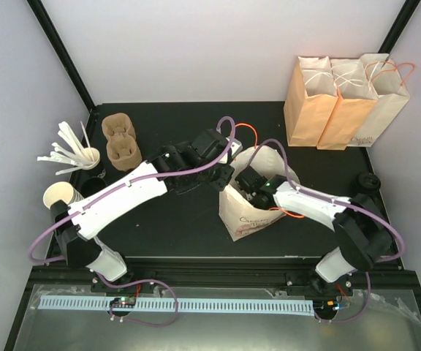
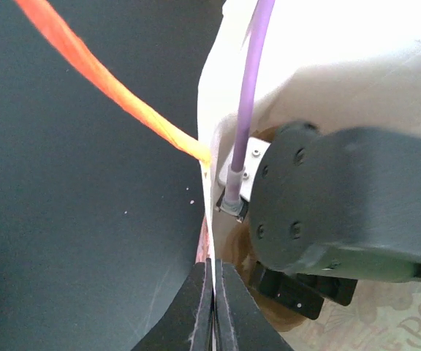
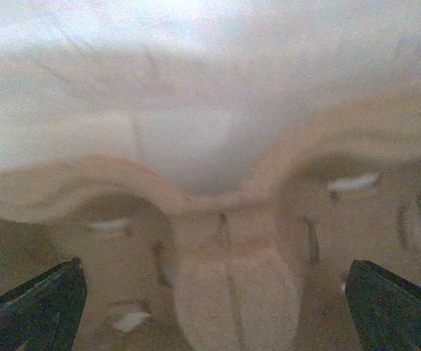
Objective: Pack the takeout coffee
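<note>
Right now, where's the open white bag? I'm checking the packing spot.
In the top view the white bag sits just right of centre, the left gripper pinching its rim and the right gripper open inside it.

The top external camera is looking down from above and behind the arm bases, taking in the whole black table (image 1: 196, 228) from well back, the white paper bag (image 1: 248, 212) near its middle. The left wrist camera is sitting right against that bag's rim, facing along the left gripper (image 2: 213, 289) and catching the right arm (image 2: 342, 197) beside it, while the right wrist camera is peering down inside the same bag, close over a pulp cup carrier (image 3: 229, 248).
</note>
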Controlling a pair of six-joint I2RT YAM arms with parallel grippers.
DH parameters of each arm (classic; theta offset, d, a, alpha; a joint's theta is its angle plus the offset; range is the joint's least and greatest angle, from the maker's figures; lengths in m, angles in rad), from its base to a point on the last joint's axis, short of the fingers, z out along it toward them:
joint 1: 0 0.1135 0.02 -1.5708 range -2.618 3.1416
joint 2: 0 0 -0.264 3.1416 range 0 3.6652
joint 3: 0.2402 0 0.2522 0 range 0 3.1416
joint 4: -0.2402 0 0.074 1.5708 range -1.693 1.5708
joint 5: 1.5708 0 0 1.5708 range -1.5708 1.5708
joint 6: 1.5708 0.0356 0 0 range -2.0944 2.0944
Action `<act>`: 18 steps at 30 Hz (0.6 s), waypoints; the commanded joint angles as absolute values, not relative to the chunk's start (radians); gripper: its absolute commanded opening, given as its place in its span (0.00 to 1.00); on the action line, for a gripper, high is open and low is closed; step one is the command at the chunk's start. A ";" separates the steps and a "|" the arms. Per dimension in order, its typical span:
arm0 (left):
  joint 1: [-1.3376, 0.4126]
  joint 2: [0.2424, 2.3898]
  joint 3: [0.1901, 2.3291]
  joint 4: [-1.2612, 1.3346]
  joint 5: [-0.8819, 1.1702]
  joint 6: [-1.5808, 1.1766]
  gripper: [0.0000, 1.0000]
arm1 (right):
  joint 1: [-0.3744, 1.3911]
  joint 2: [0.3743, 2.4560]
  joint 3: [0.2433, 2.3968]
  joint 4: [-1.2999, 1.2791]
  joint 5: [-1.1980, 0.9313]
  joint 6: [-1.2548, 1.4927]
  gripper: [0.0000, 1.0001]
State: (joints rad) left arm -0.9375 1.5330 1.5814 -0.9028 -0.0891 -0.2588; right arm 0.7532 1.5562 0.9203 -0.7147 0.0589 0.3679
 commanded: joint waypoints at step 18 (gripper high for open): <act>-0.945 1.422 1.531 -0.851 -0.069 -0.247 0.02 | 0.754 1.171 1.356 -0.916 0.060 0.220 1.00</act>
State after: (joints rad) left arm -0.9375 1.4696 1.5429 -0.8825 -0.0776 -0.2634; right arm 0.7532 1.2484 1.2743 -0.8921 0.0502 0.2691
